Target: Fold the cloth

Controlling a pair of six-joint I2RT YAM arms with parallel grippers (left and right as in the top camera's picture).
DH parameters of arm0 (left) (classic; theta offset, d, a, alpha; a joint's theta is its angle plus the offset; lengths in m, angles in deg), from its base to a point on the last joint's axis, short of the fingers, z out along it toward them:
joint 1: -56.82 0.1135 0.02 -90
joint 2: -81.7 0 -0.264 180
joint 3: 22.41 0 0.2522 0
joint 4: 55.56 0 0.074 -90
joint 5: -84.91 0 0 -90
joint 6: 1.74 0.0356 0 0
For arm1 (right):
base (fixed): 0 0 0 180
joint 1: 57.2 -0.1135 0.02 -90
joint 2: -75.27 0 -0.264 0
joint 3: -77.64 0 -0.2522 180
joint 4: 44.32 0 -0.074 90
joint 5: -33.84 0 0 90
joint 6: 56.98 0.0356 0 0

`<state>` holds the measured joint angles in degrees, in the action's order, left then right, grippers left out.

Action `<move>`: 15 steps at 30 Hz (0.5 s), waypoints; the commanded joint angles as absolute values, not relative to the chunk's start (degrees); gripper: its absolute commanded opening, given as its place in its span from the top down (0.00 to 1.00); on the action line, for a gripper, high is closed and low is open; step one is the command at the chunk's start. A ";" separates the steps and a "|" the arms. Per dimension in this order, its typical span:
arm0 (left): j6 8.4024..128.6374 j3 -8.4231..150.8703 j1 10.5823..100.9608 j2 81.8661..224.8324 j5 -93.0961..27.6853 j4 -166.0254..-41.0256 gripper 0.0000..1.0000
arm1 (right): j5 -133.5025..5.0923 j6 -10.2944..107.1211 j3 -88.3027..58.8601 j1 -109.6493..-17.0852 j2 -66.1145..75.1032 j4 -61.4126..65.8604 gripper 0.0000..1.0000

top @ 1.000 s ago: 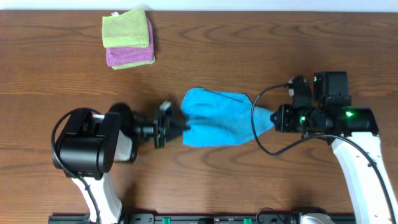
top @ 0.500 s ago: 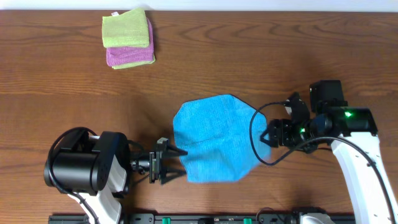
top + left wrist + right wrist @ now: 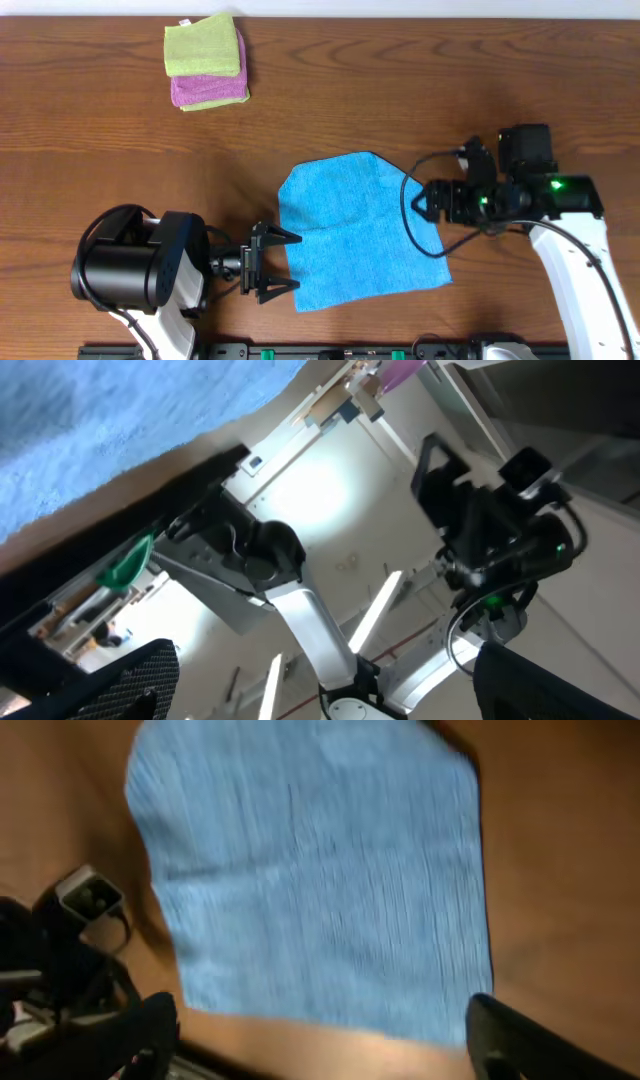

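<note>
The cloth [image 3: 355,230] lies spread almost flat near the middle of the desk [image 3: 400,80], apparently ready for folding. The left tool [image 3: 288,262] and right tool [image 3: 423,201] stand released at its edges, grasping nothing.

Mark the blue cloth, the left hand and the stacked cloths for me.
blue cloth [image 3: 355,235], overhead view, middle of its spread surface.
left hand [image 3: 297,261], overhead view, midway between its open fingertips.
stacked cloths [image 3: 205,50], overhead view, on the lime-green top cloth.
</note>
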<state>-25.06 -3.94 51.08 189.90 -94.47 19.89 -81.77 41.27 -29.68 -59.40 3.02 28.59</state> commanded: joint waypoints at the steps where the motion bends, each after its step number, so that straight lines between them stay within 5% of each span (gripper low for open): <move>1: -16.27 -0.25 51.06 189.64 -91.30 17.90 0.05 | -90.82 40.70 -34.21 -60.69 2.95 20.66 0.14; 8: 5.19 10.20 46.95 189.69 -84.27 0.92 0.05 | -96.89 27.69 -40.61 -63.92 -4.08 10.65 0.19; 15: 22.81 19.07 41.62 189.69 -77.99 -25.68 0.05 | -98.18 30.97 -40.61 -67.03 -13.11 3.28 0.22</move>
